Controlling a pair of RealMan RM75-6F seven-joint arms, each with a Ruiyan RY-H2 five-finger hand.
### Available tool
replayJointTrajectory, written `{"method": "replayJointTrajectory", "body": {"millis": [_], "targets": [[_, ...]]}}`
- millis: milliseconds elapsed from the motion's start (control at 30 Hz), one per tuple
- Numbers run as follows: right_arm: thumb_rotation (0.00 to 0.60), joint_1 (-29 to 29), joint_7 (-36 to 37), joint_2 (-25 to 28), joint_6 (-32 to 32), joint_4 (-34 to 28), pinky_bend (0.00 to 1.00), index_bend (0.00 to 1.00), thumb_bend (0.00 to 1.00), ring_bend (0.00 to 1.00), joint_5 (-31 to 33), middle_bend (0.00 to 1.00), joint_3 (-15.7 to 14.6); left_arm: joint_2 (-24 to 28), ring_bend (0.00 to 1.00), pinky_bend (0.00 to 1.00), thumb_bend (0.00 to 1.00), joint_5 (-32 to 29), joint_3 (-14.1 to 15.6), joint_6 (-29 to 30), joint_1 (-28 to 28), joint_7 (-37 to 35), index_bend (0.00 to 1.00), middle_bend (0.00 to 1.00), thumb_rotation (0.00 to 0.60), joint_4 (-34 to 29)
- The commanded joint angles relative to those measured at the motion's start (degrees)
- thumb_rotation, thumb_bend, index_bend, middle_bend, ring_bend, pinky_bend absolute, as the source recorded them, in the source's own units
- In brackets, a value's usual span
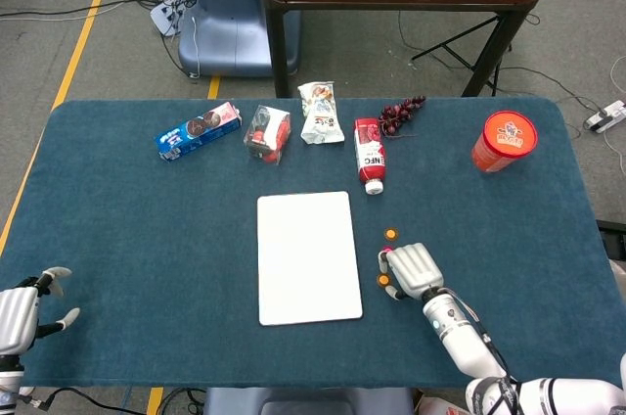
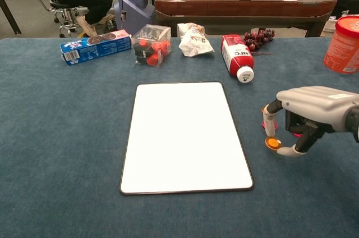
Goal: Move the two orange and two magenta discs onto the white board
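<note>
The white board lies flat at the table's middle. Just right of it, my right hand pinches an orange disc between a finger and the thumb, slightly off the cloth. A second orange disc lies on the cloth beyond the hand. One magenta disc shows behind the pinching finger, and another magenta disc peeks out under the palm. My left hand rests at the table's near left corner, fingers apart and empty.
Along the far side lie a blue cookie box, a clear box of red and black pieces, a snack bag, a red NFC bottle and dark grapes. A red cup stands at the far right.
</note>
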Motion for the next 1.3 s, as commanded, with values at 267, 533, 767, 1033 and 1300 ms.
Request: {"method": "replayJointTrajectory", "body": {"millis": [267,533,767,1033,1300], "targets": [[0.600,2.43,-3.93,0.16,0.90,-5.83,1.00,0.54,0.27,1.00,-2.88,1.00,0.85,0.13,0.48,0.65,0.17,0.35,-0.01,-0.03,-0.23,0.50,0.42,0.56,0.600,-0.49],[0.600,6.13,-8.16,-4.75,-0.92,-5.01,1.00,0.54,0.27,1.00,0.51,1.00,1.86,-0.13,0.48,0.65,0.17,-0.07,-0.12,-0.06,-0.06,-0.09,0.42,0.56,0.600,-0.08],[0.600,7.38,-9.78,-7.52,0.09,-3.01,1.00,0.31,0.09,1.00,3.13,1.00,1.97,-0.36,0.48,0.65,0.17,-0.11,-0.02,-0.17,0.03,-0.66,0.42,0.56,0.600,0.49],[0.600,7.22,-7.26,-7.53,0.27,-1.81,1.00,0.23,0.00,1.00,2.84,1.00,1.70,-0.71,0.48,0.65,0.17,0.02,0.25,-0.49,0.03,-0.65,0.42,0.56,0.600,0.81],[0.600,5.39,-5.34,-2.96,2.98,-1.68,1.00,0.33,0.14,1.00,3.36,1.00,1.67,-0.70,0.48,0.65,0.17,0.13,0.05,-0.49,-0.19,-0.45,0.42,0.56,0.600,0.53]]}}
